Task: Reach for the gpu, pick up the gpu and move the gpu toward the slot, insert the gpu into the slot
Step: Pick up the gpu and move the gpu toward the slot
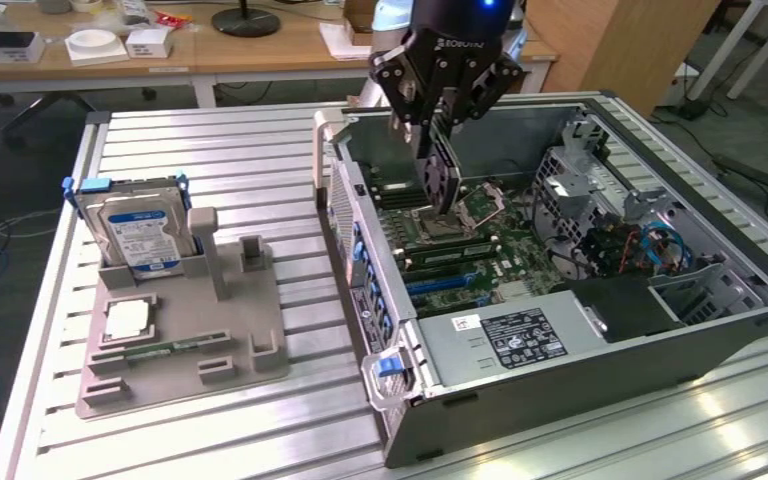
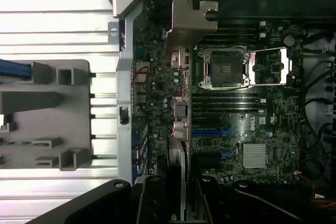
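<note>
My gripper (image 1: 435, 125) hangs over the open computer case, shut on the gpu (image 1: 438, 175). The dark card hangs upright and edge-down above the green motherboard (image 1: 484, 250), close to the processor socket. In the wrist view the gpu (image 2: 177, 163) shows edge-on between my fingers (image 2: 155, 203), and its silvery bracket (image 2: 189, 22) sticks out at the far end. The slot (image 1: 444, 283), a long blue strip, lies on the board apart from the card, nearer the power supply. The slot (image 2: 206, 133) also sits just beside the card's edge in the wrist view.
The case walls (image 1: 357, 230) enclose the board. A power supply (image 1: 518, 335) and a bundle of cables (image 1: 638, 250) fill the exterior view's right side. A grey fixture (image 1: 184, 330) holding a blue-labelled hard drive (image 1: 137, 230) stands on the slatted table at the exterior view's left.
</note>
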Controlling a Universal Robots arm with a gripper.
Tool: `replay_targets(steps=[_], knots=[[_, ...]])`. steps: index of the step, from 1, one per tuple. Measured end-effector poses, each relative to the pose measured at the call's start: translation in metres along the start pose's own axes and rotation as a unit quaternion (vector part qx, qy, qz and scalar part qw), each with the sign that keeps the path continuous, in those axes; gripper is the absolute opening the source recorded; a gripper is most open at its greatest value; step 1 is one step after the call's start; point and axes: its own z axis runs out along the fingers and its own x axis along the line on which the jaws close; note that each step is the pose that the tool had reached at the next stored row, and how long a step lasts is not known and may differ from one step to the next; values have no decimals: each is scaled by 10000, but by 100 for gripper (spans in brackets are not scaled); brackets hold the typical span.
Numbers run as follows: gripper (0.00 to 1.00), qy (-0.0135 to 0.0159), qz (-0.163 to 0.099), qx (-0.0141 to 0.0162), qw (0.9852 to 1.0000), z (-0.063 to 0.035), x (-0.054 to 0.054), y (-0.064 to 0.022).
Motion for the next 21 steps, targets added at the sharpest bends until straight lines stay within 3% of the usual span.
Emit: replay_targets(steps=[21], knots=[[26, 5, -131, -10, 9999, 0, -161, 6]])
